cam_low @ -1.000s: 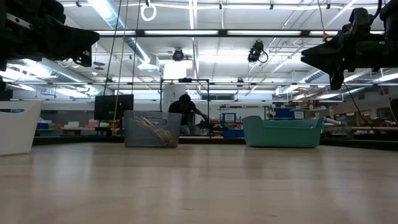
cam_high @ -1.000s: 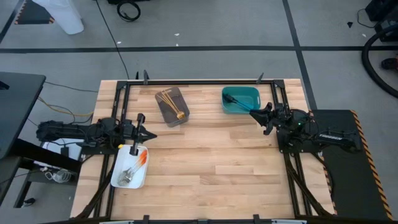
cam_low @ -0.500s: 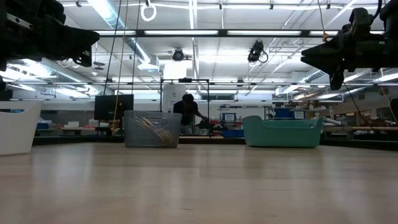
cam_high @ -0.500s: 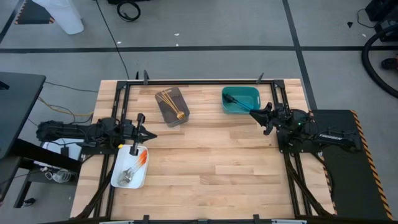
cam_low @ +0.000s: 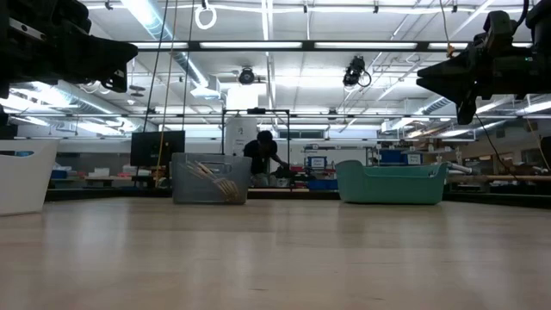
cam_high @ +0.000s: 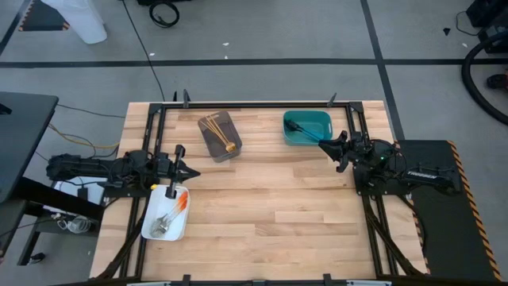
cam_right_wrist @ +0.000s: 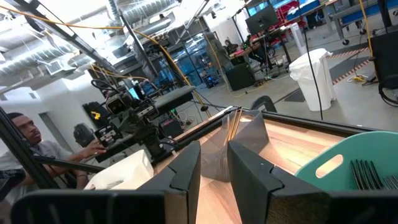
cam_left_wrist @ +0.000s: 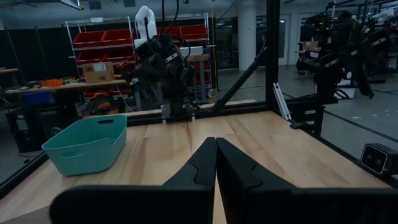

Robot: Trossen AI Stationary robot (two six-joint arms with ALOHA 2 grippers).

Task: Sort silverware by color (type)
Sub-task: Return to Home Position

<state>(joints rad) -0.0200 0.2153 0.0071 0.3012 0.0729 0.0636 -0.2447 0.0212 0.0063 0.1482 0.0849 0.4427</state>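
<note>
The silverware lies in three trays. In the white tray (cam_high: 165, 214), near the left edge, are orange-handled forks (cam_high: 182, 204) and shiny silver ones (cam_high: 161, 225). Gold forks (cam_high: 218, 129) lie in the grey tray (cam_high: 220, 136). Dark-looking forks (cam_right_wrist: 367, 174) lie in the teal tray (cam_high: 307, 127). My left gripper (cam_high: 193, 172) hovers above the table just past the white tray's far end, shut and holding nothing (cam_left_wrist: 216, 146). My right gripper (cam_high: 321, 143) hangs in the air beside the teal tray's near right corner, slightly open and empty (cam_right_wrist: 214, 152).
The grey tray (cam_low: 209, 178) and the teal tray (cam_low: 392, 182) stand near the far edge, the white tray (cam_low: 21, 176) at the left. A black frame runs around the table's edges. Bare wood (cam_high: 270, 199) fills the middle. A person (cam_low: 263, 155) stands in the room behind.
</note>
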